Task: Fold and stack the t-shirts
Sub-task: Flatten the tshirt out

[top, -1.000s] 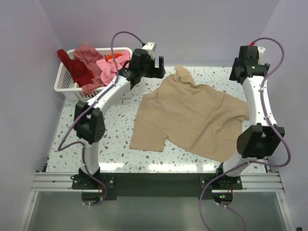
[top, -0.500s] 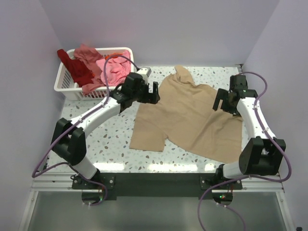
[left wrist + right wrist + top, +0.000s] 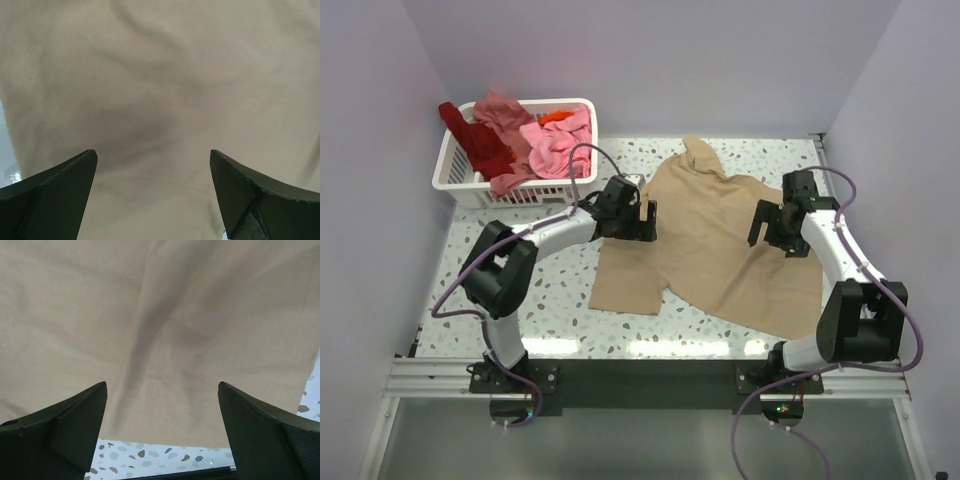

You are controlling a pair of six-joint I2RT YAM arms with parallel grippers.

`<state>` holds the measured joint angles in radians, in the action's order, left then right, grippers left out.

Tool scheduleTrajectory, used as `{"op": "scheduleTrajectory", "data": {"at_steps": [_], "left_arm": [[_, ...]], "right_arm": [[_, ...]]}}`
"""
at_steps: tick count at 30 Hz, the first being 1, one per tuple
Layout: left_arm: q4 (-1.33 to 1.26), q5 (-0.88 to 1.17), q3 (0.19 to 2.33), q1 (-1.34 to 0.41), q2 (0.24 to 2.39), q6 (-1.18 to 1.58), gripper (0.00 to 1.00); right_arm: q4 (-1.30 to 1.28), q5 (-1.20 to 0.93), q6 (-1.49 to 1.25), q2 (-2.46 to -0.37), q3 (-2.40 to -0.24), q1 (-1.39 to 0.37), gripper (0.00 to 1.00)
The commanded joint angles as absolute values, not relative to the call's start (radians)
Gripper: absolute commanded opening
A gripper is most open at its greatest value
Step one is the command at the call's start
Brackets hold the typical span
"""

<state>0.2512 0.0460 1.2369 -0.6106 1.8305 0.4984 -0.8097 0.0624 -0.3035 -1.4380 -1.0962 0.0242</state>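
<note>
A large tan t-shirt (image 3: 720,250) lies spread and wrinkled on the speckled table, filling both wrist views (image 3: 160,75) (image 3: 160,315). My left gripper (image 3: 642,222) hangs open low over the shirt's left edge, nothing between its fingers (image 3: 55,190). My right gripper (image 3: 772,228) is open over the shirt's right part, its fingers (image 3: 65,425) wide apart above the cloth near a hem. Pink (image 3: 558,140), salmon (image 3: 502,110) and dark red (image 3: 475,140) t-shirts are heaped in the basket, with a bit of orange (image 3: 556,116).
A white slatted basket (image 3: 455,180) stands at the table's back left. Purple walls close in the left, back and right. The speckled tabletop (image 3: 550,290) shows in front left of the tan shirt, and a strip (image 3: 165,455) shows below the hem.
Both arms have swung down and inward from the back of the table. Each gripper now hovers low over the tan shirt. The shirt itself has not shifted.
</note>
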Motion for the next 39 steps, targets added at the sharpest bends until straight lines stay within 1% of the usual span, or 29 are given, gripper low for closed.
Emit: {"op": "scheduleTrajectory", "data": {"at_steps": [1,9,11,18,25,29,32,35,38,39], "left_arm": [[0.236,0.029,1.270,-0.609,1.879,0.525,1.00],[0.228,0.003,1.292,-0.597,1.989,0.503,1.00],[0.247,-0.033,1.295,-0.588,1.996,0.509,1.00],[0.255,-0.063,1.282,-0.508,2.005,0.545,1.00],[0.291,-0.083,1.364,-0.502,2.071,0.529,1.00],[0.302,-0.066,1.404,-0.503,2.082,0.528,1.00],[0.291,-0.042,1.420,-0.509,2.051,0.511,1.00],[0.279,-0.034,1.410,-0.521,1.970,0.497,1.00],[0.275,-0.043,1.342,-0.526,1.841,0.514,1.00],[0.275,-0.054,1.281,-0.526,1.760,0.518,1.00]], "right_arm": [[-0.778,0.041,-0.327,-1.454,-1.081,0.011,0.95],[-0.778,0.040,-0.342,-1.463,-1.072,0.008,0.95],[-0.781,0.037,-0.344,-1.468,-1.078,0.008,0.95],[-0.781,0.040,-0.345,-1.526,-1.115,0.008,0.95],[-0.810,0.066,-0.350,-1.627,-1.157,0.009,0.96],[-0.821,0.072,-0.362,-1.644,-1.128,0.008,0.96],[-0.822,0.075,-0.367,-1.644,-1.101,0.008,0.96],[-0.825,0.057,-0.368,-1.638,-1.083,0.008,0.97],[-0.816,0.026,-0.376,-1.599,-1.062,0.008,0.97],[-0.808,0.003,-0.377,-1.567,-1.055,0.009,0.98]]}}
